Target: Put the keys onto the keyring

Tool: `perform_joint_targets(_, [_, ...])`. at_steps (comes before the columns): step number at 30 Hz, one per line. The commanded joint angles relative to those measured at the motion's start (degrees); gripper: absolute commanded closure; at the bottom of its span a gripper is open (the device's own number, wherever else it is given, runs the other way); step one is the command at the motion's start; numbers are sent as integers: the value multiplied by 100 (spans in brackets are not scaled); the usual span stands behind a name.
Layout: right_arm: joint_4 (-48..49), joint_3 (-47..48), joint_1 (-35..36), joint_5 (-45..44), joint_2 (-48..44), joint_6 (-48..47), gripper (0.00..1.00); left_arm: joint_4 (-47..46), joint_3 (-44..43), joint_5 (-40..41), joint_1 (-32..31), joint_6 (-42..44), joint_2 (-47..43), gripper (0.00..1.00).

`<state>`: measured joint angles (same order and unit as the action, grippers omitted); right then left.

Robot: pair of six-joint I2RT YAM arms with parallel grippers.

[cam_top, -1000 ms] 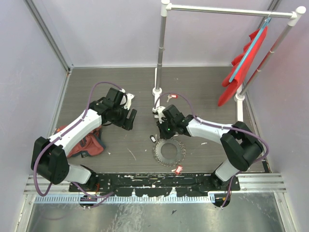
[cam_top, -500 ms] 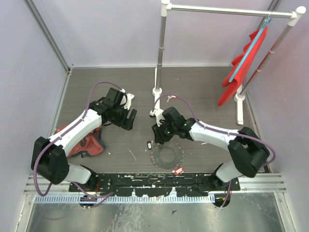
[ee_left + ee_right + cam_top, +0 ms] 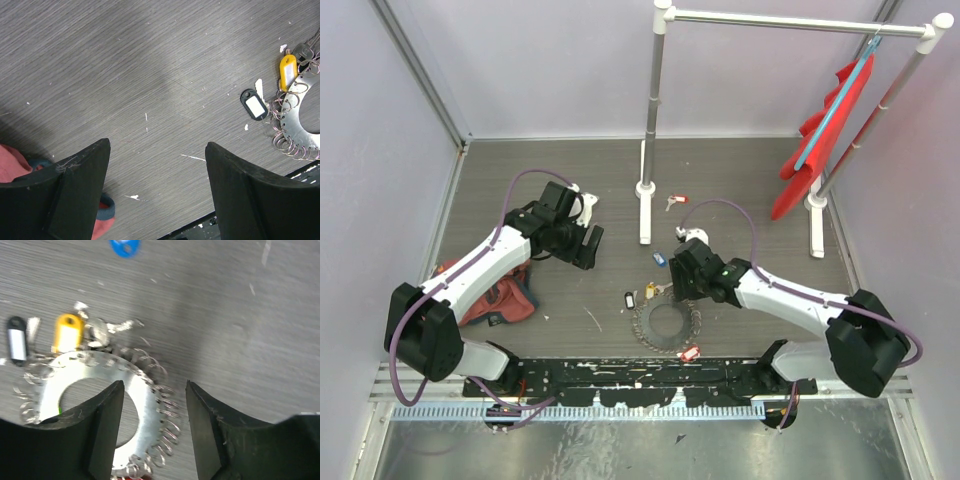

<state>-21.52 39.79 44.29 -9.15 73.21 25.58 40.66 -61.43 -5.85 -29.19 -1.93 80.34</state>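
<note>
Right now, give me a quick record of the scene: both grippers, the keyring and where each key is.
Keyring: flat on the table, small loops round its rim
Left gripper: open, empty, away from the ring
Right gripper: open, empty, above the ring's rim
Yellow key: at the rim; attached or not, cannot tell
Black key: beside the yellow one
Blue key: loose, apart from the ring
Far red key: loose
Near red key: by the ring's near edge

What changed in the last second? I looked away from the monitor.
The right gripper swung right and nearer, from beside the rack post to over the keyring, jaws open and empty. A blue key now shows where it was. The left gripper stayed put; the keyring shifted a little nearer.
</note>
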Motion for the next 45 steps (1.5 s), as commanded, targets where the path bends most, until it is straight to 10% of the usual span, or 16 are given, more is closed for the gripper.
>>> perform_joint_targets(1, [-664, -171, 4, -798, -344, 909, 40, 3, -164, -31, -17, 35, 1, 17])
perform_joint_targets(16, [-659, -581, -244, 569, -402, 1415, 40, -2, -165, -31, -25, 35, -1, 17])
perform_joint_targets(23, [-499, -662, -402, 412, -234, 1254, 72, 12, -159, -29, -38, -18, -14, 17])
perform_joint_targets(33, [-372, -71, -438, -587, 288, 135, 87, 245, -429, -81, -170, -62, 36, 20])
perform_joint_targets(45, [308, 335, -373, 1360, 733, -1819, 89, 100, -349, 11, -196, 68, 82, 20])
